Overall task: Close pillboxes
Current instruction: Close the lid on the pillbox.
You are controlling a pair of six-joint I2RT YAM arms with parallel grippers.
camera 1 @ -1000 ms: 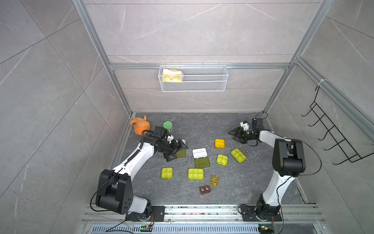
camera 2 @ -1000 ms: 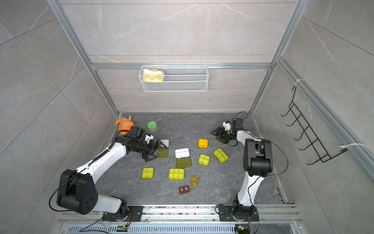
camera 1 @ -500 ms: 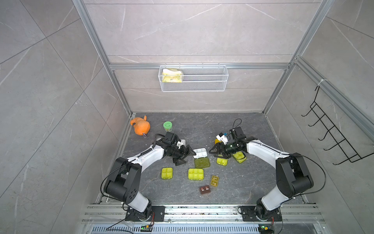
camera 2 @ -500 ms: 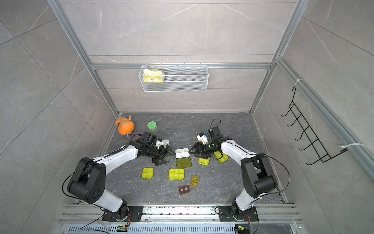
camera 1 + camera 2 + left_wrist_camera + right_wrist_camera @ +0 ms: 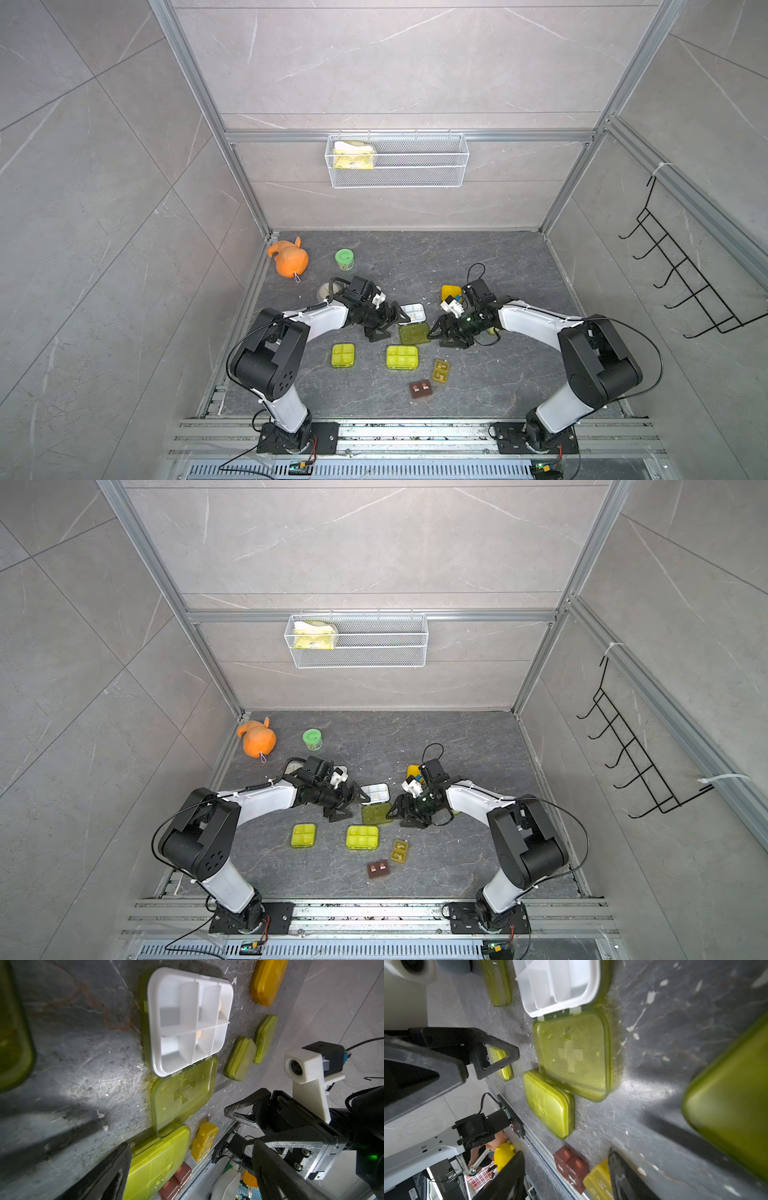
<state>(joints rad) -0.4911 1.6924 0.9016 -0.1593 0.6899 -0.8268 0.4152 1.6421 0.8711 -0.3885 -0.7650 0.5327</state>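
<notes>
In both top views an open pillbox lies mid-table: white divided tray [image 5: 412, 312] [image 5: 376, 792] and flat yellow-green lid [image 5: 414, 333] [image 5: 375, 813]. My left gripper [image 5: 388, 324] [image 5: 349, 806] stands open just left of it, holding nothing. Just right of the lid, my right gripper [image 5: 442, 336] [image 5: 401, 816] is open and empty. Closed yellow-green pillboxes [image 5: 343, 355] [image 5: 402, 357] sit nearer the front, with a tiny amber one [image 5: 440, 370] and a brown one [image 5: 422, 389]. An orange pillbox [image 5: 451, 292] lies behind the right wrist. Both wrist views show tray [image 5: 189, 1020] [image 5: 556, 982] and lid [image 5: 182, 1093] [image 5: 573, 1053].
An orange plush toy [image 5: 289, 257] and a green-lidded jar [image 5: 345, 258] stand at the back left. A round grey clock [image 5: 325, 291] is partly hidden by the left arm. A wire basket [image 5: 397, 160] hangs on the back wall, a hook rack [image 5: 681, 282] on the right wall.
Both arms have swung in to the open pillbox, the left from the left side, the right from the back right. The left jaws have narrowed slightly.
</notes>
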